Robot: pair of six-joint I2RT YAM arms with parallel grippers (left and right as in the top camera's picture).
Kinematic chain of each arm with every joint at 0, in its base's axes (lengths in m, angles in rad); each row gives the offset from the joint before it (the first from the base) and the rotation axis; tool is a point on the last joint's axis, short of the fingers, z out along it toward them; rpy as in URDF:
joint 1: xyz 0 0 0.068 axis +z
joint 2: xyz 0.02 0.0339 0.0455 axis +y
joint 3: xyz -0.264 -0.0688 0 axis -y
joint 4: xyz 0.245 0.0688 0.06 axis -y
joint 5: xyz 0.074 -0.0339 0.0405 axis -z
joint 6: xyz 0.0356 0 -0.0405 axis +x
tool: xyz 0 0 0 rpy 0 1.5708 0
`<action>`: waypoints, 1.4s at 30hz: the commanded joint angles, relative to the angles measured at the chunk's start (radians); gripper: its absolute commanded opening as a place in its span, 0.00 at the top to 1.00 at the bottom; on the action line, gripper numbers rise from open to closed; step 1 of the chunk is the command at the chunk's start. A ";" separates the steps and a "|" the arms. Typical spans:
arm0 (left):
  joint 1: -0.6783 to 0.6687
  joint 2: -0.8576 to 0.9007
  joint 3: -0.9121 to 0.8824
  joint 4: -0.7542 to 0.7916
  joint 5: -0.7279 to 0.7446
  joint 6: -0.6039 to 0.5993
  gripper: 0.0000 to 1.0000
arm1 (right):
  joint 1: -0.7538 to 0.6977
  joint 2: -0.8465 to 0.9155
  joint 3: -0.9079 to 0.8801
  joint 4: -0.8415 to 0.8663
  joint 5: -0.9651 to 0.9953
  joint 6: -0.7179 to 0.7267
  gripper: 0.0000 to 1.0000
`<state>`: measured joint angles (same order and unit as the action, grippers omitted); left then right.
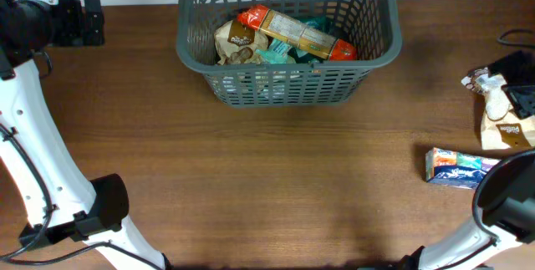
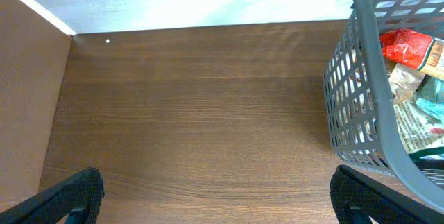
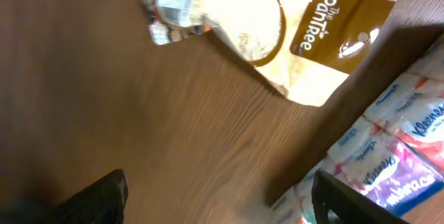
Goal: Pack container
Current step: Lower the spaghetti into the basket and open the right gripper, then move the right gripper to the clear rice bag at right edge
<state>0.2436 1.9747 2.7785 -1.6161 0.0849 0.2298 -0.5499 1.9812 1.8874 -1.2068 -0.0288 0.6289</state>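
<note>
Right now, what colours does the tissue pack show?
Kleenex tissue pack: white with blue and pink print; clearest in right wrist view.

The container (image 1: 284, 84) loses its far rim to the overhead view's top edge. The tissue pack (image 1: 456, 168) has its right end hidden under the right arm (image 1: 508, 193) (its print is too small to read from above).

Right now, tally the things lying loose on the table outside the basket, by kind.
Tissue packs: 1
Brown and beige pouches: 1
Total: 2
The crinkled bit at one end of the pouch may be a separate small packet; the pictures do not settle it.
</note>
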 commanded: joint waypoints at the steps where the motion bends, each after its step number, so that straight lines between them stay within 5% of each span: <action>1: 0.003 0.005 -0.003 -0.001 -0.003 -0.013 0.01 | -0.020 0.037 -0.002 0.019 -0.012 0.017 0.18; 15: 0.003 0.005 -0.003 -0.001 -0.003 -0.013 0.01 | -0.040 0.087 -0.004 0.114 0.026 0.062 0.17; 19: 0.003 0.005 -0.003 -0.001 -0.003 -0.013 0.01 | -0.040 0.122 -0.004 0.166 0.060 -0.159 0.18; 23: 0.003 0.005 -0.003 -0.001 -0.003 -0.013 0.01 | -0.040 0.167 -0.004 0.201 0.117 -0.327 0.29; 29: 0.003 0.005 -0.003 -0.001 -0.003 -0.013 0.01 | -0.034 0.233 -0.004 0.245 0.156 -0.560 0.28; 42: 0.003 0.005 -0.003 -0.001 -0.003 -0.013 0.01 | -0.004 0.308 -0.011 0.280 0.222 -0.768 0.28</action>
<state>0.2436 1.9747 2.7785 -1.6161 0.0849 0.2302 -0.5785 2.2681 1.8866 -0.9333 0.1764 -0.0338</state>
